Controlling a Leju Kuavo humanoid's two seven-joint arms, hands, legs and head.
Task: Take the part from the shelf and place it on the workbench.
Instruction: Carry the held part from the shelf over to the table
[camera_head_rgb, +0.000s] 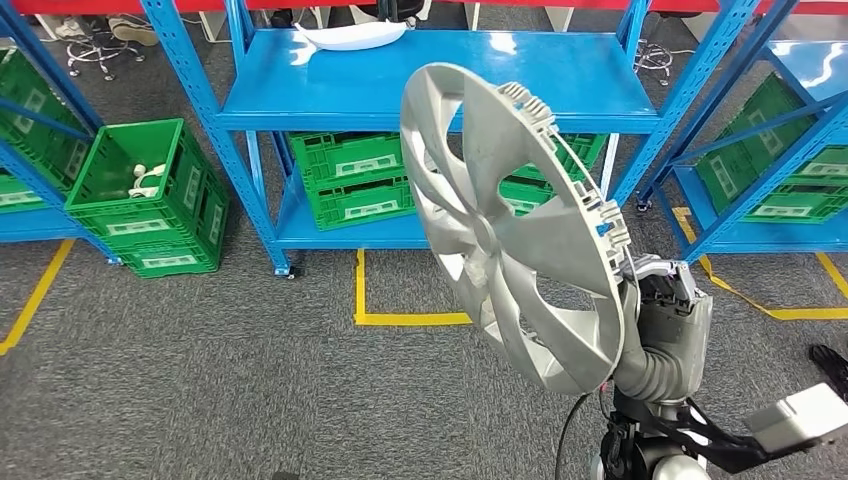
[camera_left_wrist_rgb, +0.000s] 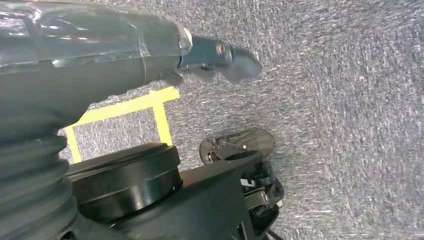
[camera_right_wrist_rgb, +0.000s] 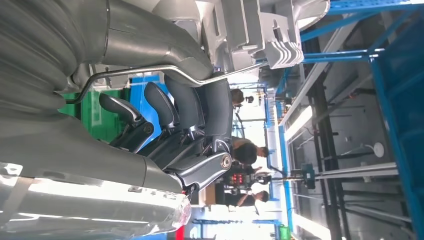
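I see my right hand (camera_head_rgb: 668, 300) with its fingers (camera_right_wrist_rgb: 187, 107) clamped on the silver hubcap (camera_head_rgb: 520, 220), tilted at frame centre before the blue shelf (camera_head_rgb: 430, 85). My left hand's (camera_left_wrist_rgb: 220, 57) fingers: can't tell.

Wheel cover (camera_head_rgb: 520, 225), centre frame, was silver-grey w/ small clips at rim. Shelving (camera_head_rgb: 440, 95) across top was bright blue; crates (camera_head_rgb: 150, 195) at left were green w/ white labels. Carpet (camera_head_rgb: 200, 390) was speckled grey, w/ yellow tape lines (camera_head_rgb: 400, 318).

Right hand (camera_head_rgb: 668, 300) raised, fingers (camera_right_wrist_rgb: 187, 107) curled in a grip, left hand (camera_left_wrist_rgb: 220, 57) hanging low
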